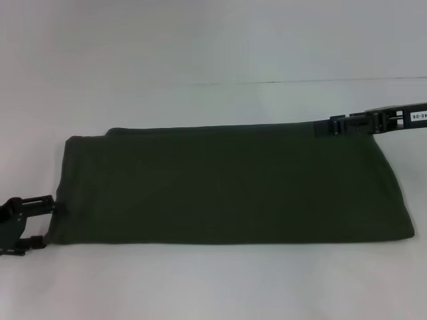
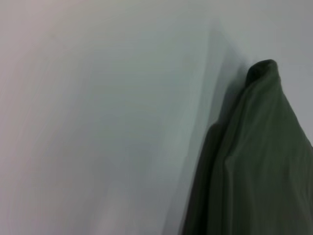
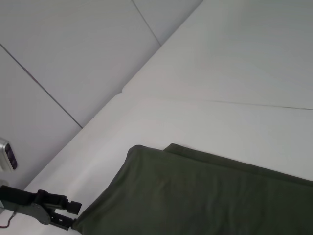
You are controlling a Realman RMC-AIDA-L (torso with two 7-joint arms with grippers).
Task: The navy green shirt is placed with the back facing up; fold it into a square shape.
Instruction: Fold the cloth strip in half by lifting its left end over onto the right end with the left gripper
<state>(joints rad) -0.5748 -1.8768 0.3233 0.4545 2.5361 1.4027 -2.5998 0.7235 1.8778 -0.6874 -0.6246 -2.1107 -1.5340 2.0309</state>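
The navy green shirt (image 1: 227, 183) lies on the white table as a long folded band running left to right, plain side up. My left gripper (image 1: 45, 224) sits at the band's near left corner and stands open, one finger (image 1: 40, 203) against the left edge and the other by the corner. The right wrist view also shows this left gripper (image 3: 68, 215) beside that corner of the shirt (image 3: 205, 196). My right gripper (image 1: 331, 126) is held above the shirt's far edge, towards the right end. In the left wrist view a fold of the shirt (image 2: 264, 156) rises to a rounded peak.
The white table (image 1: 200, 47) spreads around the shirt, with a thin seam line (image 1: 280, 82) running across it behind the shirt. The shirt's right end (image 1: 403, 213) reaches close to the edge of the head view.
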